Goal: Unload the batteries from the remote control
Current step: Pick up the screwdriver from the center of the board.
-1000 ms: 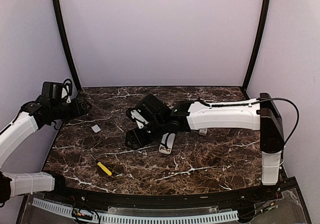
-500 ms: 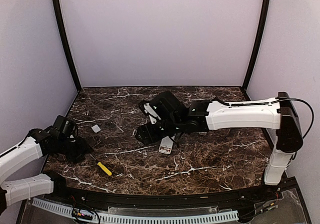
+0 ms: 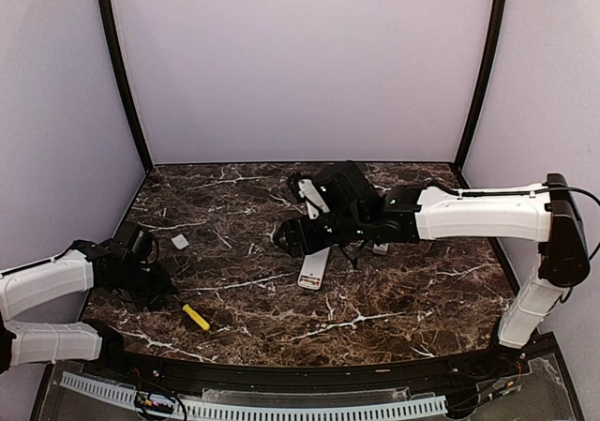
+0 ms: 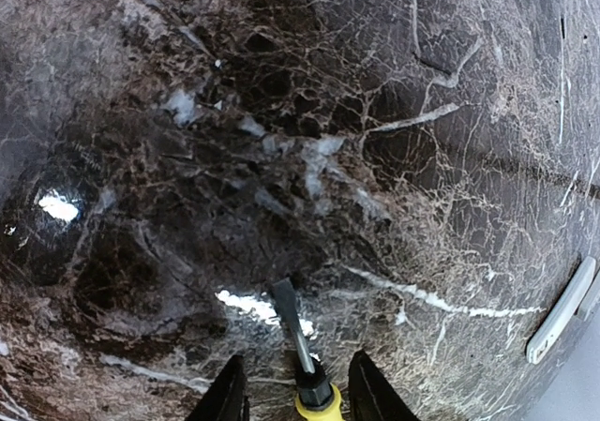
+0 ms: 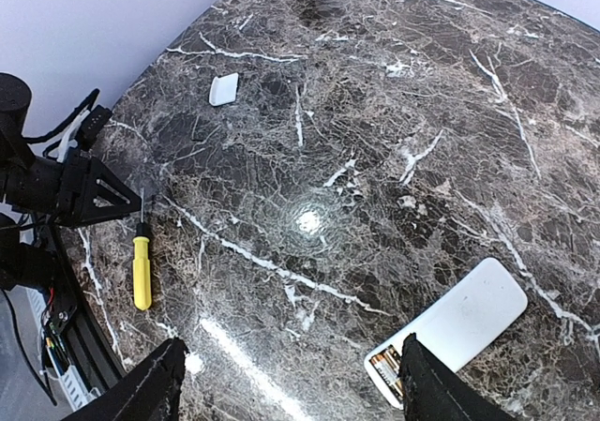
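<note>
Near the table's [image 3: 403, 299] left edge, left fingers [image 4: 228, 393] straddle the screwdriver [image 4: 298, 346].

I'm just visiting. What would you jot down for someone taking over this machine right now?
Left pincer: open, over the yellow-handled screwdriver, shaft between its fingers, not gripped.
Right pincer: open, empty, above the dark marble table.
The small cylindrical batteries sit in the open compartment of the flat white remote control; a small white cover lies apart.
Done: cover off. Left: take batteries out.
</note>
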### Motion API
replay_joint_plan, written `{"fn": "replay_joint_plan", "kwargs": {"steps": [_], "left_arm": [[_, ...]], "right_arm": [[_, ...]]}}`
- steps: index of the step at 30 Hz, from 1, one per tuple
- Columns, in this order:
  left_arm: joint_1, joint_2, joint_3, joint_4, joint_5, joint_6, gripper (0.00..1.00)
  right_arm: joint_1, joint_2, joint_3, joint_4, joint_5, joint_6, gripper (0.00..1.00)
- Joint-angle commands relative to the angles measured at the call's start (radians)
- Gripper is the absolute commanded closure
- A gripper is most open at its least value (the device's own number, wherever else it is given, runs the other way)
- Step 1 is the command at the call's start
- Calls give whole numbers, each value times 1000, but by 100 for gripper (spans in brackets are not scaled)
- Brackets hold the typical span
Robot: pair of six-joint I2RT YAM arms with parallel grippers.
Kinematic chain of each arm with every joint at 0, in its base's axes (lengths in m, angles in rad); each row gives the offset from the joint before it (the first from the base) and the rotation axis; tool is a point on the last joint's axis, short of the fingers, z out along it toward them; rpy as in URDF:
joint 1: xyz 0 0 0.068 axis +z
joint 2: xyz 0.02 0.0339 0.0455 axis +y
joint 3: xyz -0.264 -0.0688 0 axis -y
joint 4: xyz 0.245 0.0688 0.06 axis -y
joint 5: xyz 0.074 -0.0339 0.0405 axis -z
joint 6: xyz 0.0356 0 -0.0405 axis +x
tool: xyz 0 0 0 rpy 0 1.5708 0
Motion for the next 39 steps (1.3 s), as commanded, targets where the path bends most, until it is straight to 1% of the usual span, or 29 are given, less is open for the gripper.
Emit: {"fn": "replay_joint_plan", "kwargs": {"steps": [1,6,14,16,18,39], "left_arm": [[-3,27,9,12,-34,-3,65],[-3,56,17,47,-43,-2,68],[-1,123,44,54,-70,18,72],[0,133,50,57,-77,21,76],[0,141,53,59,-79,25,77],[10,172,32,79,-77,23,83]], "right_arm": [[-5,4,-9,53,-21,3,24],[-8,15,-7,62,-34,4,24],[-10,13,-17,65,-37,6,24],[-10,10,-20,67,-37,7,23],[-12,11,-22,67,-36,9,24],[-13,8,-33,70,-30,19,23]]}}
